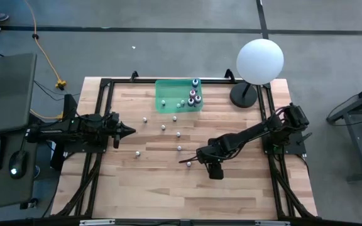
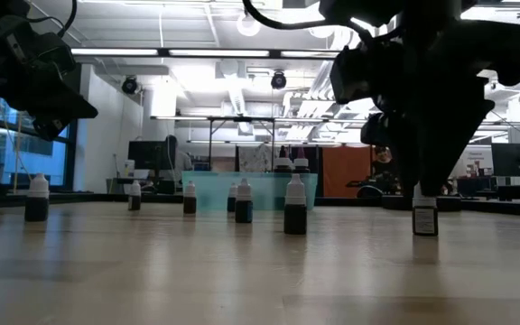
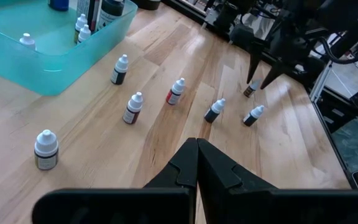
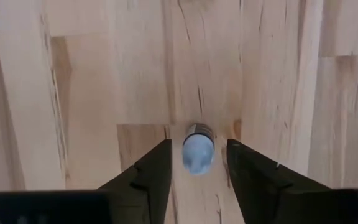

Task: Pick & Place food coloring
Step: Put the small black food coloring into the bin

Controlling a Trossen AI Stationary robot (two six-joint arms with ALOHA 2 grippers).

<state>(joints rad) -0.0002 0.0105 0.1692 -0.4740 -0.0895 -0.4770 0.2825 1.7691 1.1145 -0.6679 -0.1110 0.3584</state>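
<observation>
Several small food coloring bottles with whitish caps stand upright on the wooden table [image 1: 231, 194], and a few more sit in the green tray [image 1: 166, 100] at the far edge. My right gripper [image 4: 199, 144] points down over one bottle [image 4: 197, 149], open, one finger on each side, a gap showing on both. That bottle [image 2: 425, 215] stands on its base on the table. My left gripper [image 1: 131, 131] waits shut at the table's left, above the surface, with nothing in it.
Other loose bottles [image 1: 178, 134] stand between the tray and my right gripper; the nearest one [image 1: 180, 148] is a little toward the table's far side. A white globe lamp [image 1: 259, 61] on a dark base [image 1: 244, 95] stands at the far right corner.
</observation>
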